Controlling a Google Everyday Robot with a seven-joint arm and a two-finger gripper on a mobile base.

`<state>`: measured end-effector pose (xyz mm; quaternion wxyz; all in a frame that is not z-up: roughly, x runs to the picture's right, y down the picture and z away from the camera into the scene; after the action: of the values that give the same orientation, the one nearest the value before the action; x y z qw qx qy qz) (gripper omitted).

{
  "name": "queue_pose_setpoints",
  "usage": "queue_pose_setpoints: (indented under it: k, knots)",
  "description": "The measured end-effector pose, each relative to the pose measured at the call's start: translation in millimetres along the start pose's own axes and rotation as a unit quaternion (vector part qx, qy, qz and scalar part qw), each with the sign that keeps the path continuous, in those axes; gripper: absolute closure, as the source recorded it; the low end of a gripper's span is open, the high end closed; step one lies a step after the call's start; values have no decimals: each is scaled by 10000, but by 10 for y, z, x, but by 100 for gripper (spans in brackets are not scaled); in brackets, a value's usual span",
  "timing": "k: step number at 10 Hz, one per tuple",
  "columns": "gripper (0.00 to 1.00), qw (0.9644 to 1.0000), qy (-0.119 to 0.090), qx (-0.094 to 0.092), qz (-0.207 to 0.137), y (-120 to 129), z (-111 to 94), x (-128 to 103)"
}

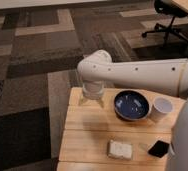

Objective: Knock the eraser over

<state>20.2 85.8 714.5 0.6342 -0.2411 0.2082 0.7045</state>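
Carpet in brown and grey blocks fills the upper part of the camera view. White arm crosses from the right and bends down at its wrist over the far left part of the table. Wooden table, slatted, holds everything else.

Dark blue bowl sits at far centre-right, empty as far as we see. Gripper hangs just left of the bowl, pointing down at the far left part of the table; its two tan fingertips stand apart with bare wood showing between them, and they hold nothing. White cup stands just right of the bowl. Whitish pad lies near the front edge, at centre.

Eraser, small and black, sits near the front right of the table, right of the pad and apart from it, close to the robot's white body. We cannot tell whether it is upright or flat; its long axis seems to run diagonally, near-left to far-right.

Key relation: we judge the eraser lies diagonally across the table from the gripper, toward the near right, well apart. The direct line runs between bowl and pad. We judge the approach not yet begun; risk is clipping the bowl or the pad.
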Motion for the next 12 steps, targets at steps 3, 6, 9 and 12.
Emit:
queue_pose_setpoints:
  k: [3, 6, 9, 12]
  knots:
    - [35, 9998, -67, 46, 175, -515, -48, 25]
    - [35, 9995, 50, 183, 242, -877, -66, 121]
    - [35, 9977, 224, 596, 248, -1410, -150, 236]
    - [35, 9975, 223, 631, 242, -1433, -163, 231]
